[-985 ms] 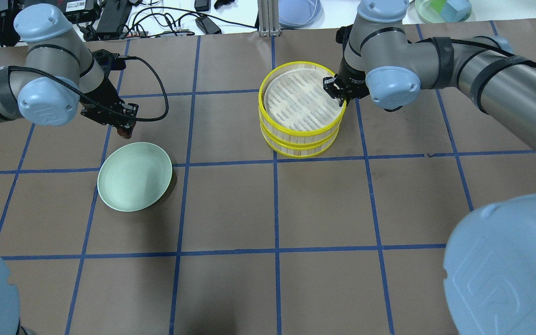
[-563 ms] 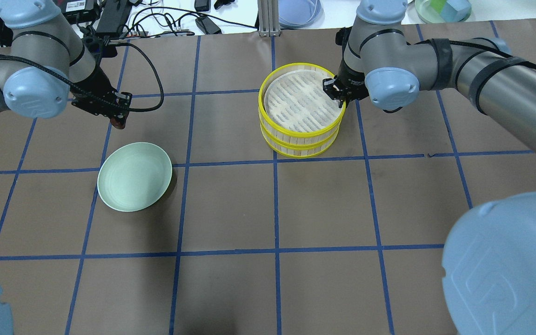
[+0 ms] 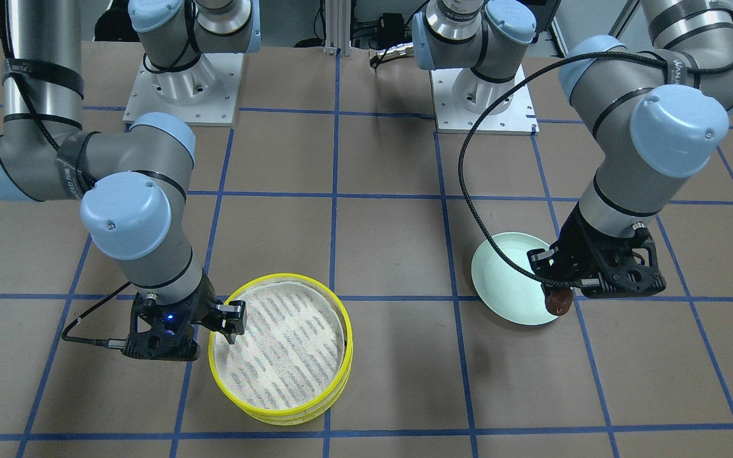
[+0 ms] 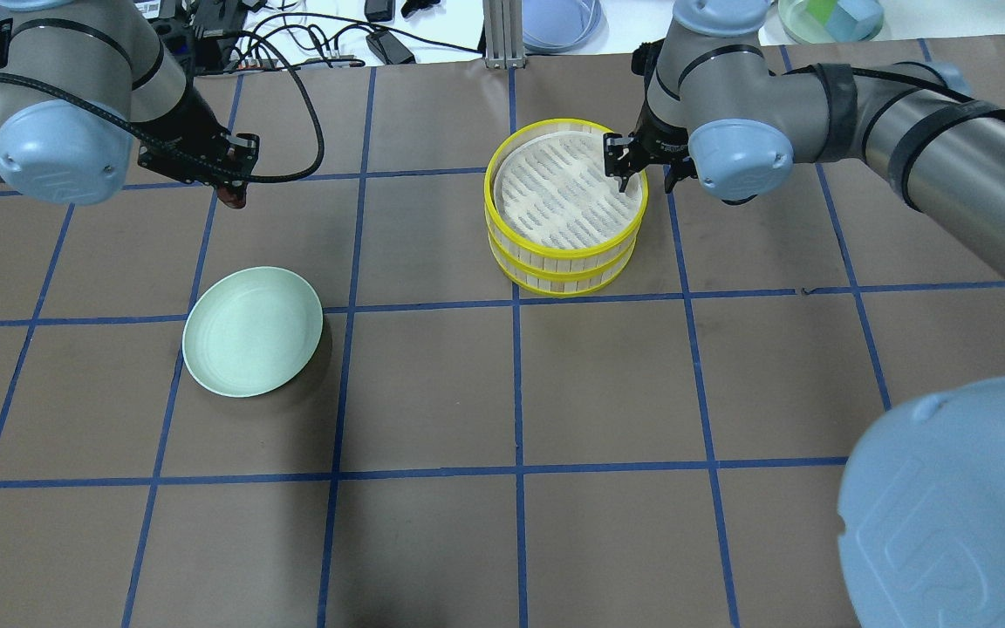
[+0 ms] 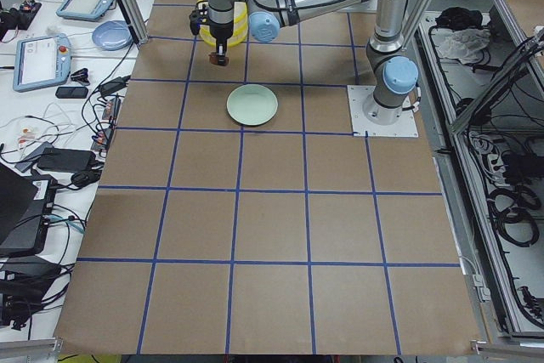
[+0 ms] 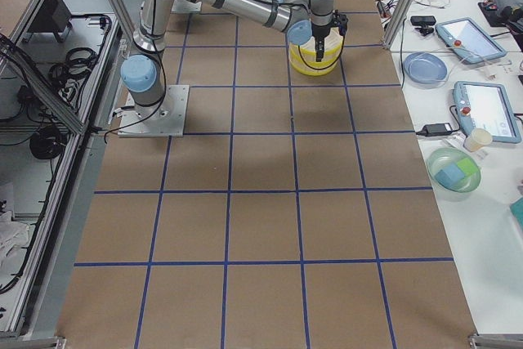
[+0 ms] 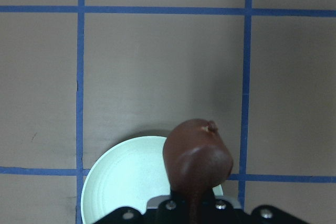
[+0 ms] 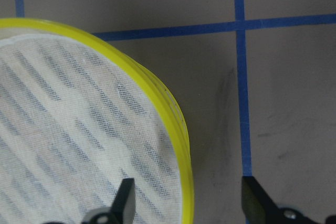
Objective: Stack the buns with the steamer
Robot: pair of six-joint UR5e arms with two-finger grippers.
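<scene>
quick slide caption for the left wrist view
Left pincer holding the dark brown bun above the table, pale green plate at the frame's bottom edge.

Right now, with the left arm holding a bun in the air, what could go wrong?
1. The left gripper pinches only one end of the brown bun, and most of it sticks out; it could slip out in transit.
2. The right gripper, open, straddles the rim of the steamer; closing or lifting off-centre might tip it.
</scene>
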